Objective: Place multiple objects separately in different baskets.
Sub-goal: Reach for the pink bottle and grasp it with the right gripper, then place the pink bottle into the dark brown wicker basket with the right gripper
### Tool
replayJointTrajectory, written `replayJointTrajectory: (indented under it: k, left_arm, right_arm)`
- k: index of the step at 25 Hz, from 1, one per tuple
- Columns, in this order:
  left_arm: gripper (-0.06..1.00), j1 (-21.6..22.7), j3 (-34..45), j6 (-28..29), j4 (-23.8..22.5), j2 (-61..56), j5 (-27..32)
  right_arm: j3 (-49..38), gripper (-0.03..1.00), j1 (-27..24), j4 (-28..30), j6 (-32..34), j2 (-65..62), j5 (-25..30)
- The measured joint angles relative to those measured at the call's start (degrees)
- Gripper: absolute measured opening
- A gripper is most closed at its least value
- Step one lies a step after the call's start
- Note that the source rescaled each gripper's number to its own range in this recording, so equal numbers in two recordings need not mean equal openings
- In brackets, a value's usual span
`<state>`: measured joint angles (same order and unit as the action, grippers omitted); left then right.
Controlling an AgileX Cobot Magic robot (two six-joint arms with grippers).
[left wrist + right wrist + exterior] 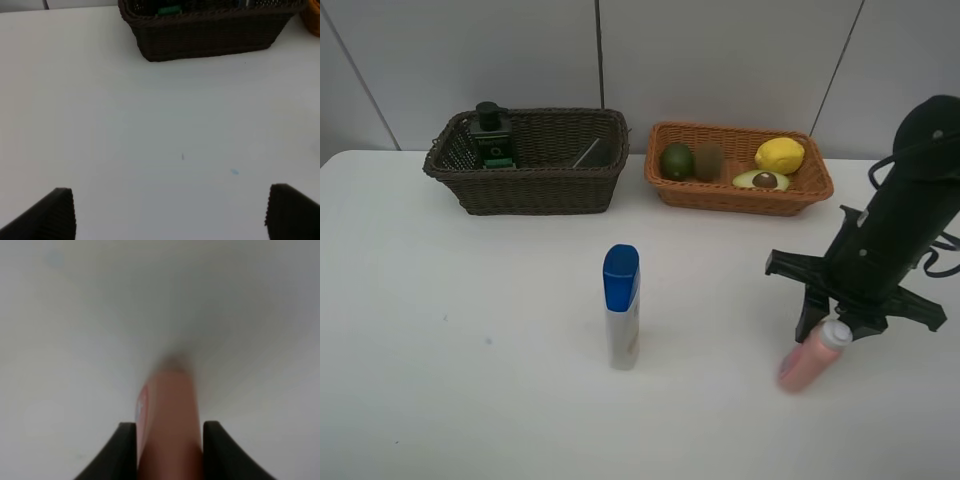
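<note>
R gripper [830, 328] clamped on slim pink plastic bottle [804, 364] near its top. Bottle tilted, low end on white table [470, 350], prob. ready for lift. L gripper [170, 215] jaws wide apart, empty.

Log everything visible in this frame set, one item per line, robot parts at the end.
table: one, white, under everything
dark brown wicker basket: one, dark brown, back left
dark green pump bottle: one, dark green, left end of the dark brown basket
grey block: one, grey, right end of the same basket
orange wicker basket: one, orange-tan, back right
green avocado: one, green, left end of the orange basket
kiwi: one, brown, beside the avocado
lemon: one, yellow, right end
halved avocado: one, pale green with brown pit, in front of the lemon
blue-capped white bottle: one, upright, table centre
pink bottle: one, pink, front right, tilted
left gripper: open, empty
right gripper: closed on the pink bottle
</note>
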<state>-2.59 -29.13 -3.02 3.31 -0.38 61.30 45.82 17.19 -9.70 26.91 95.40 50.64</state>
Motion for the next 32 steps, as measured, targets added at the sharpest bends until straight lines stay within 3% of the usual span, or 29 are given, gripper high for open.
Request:
replayJointTrajectory:
  k: [9,19,26,32]
  left_arm:
    - [1.0,0.0,0.0,0.0,0.0,0.0,0.0]
    - [1.0,0.0,0.0,0.0,0.0,0.0,0.0]
    - [1.0,0.0,0.0,0.0,0.0,0.0,0.0]
    - [1.0,0.0,0.0,0.0,0.0,0.0,0.0]
  right_arm:
    - [9.14,0.0,0.0,-0.46,-0.61,0.06,4.11]
    - [28.14,0.0,0.0,-0.68,-0.61,0.15,8.83]
    - [37.9,0.0,0.0,-4.72,-1.67,1.35,2.87]
    - [43.21,0.0,0.0,-17.92,-9.35,9.08,-3.21]
